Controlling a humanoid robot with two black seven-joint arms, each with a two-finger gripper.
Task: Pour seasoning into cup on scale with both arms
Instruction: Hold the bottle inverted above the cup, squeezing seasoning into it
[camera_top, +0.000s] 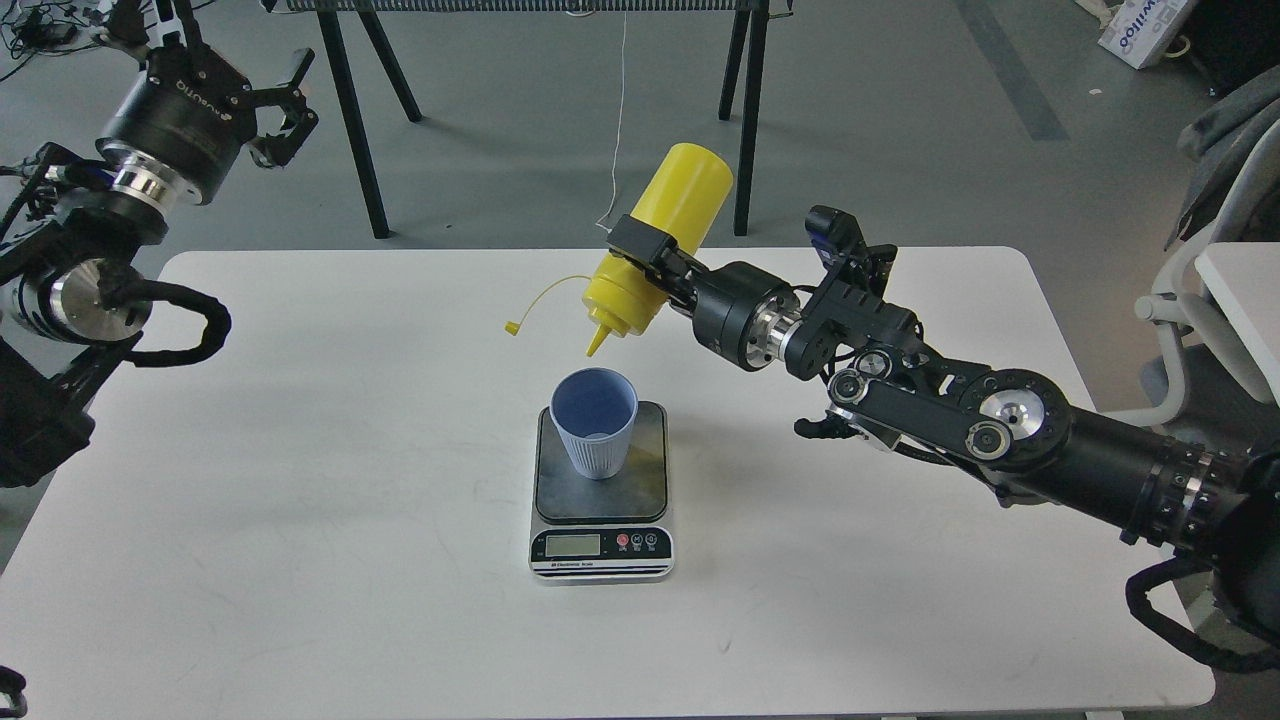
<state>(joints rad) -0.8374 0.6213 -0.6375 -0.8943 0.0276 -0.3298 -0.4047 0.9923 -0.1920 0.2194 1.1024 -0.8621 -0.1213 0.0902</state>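
The pale blue ribbed cup stands upright on the dark plate of the scale, mid-table. My right gripper is shut on the yellow seasoning bottle and holds it upside down and tilted. The nozzle tip points down just above the cup's far rim. The small cap dangles on its tether to the left of the nozzle. My left gripper is open and empty, raised beyond the table's far left corner.
The white table holds only the scale and cup. Black stand legs and a hanging white cable are behind the table. A white chair is off the right edge.
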